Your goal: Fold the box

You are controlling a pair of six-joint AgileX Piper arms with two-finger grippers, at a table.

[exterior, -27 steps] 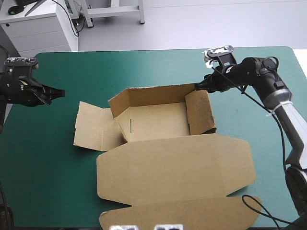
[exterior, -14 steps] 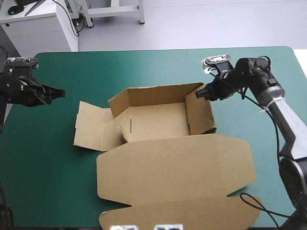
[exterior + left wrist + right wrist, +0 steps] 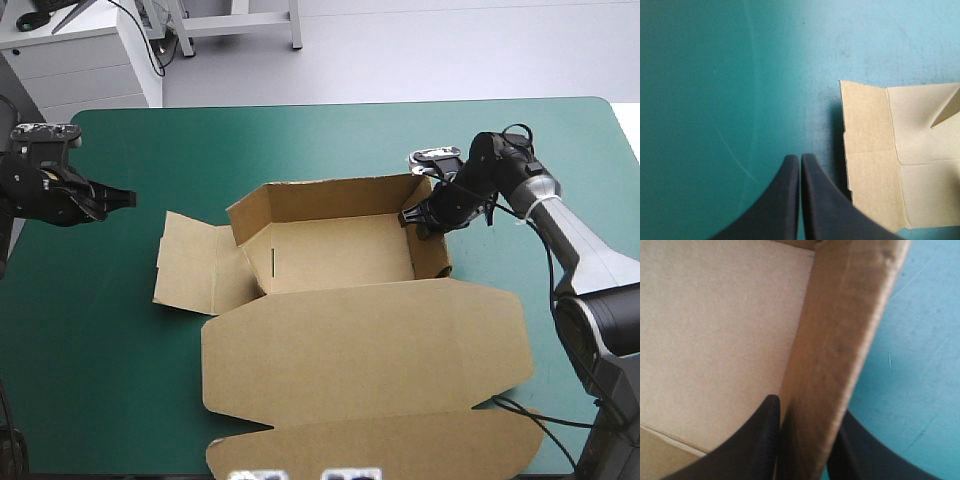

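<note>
box (image 3: 330,250): sitting mid-table, walls partly raised, open on top
table (image 3: 120,350): wearing a teal-green cover, carrying the box
far wall (image 3: 330,198): standing up
right wall (image 3: 432,255): standing up, meeting the far wall at the corner
left flap (image 3: 195,265): lying flat on the cover
lid (image 3: 370,340): lying flat, stretching toward the near table edge
right end effector (image 3: 807,410): closing around the right wall near its far end, one black finger sitting inside the box, the other outside, gap narrow with the board between
left end effector (image 3: 800,159): hovering over bare cover near the left table edge, fingers pressing together into a point, gripping nothing, apart from the left flap
</note>
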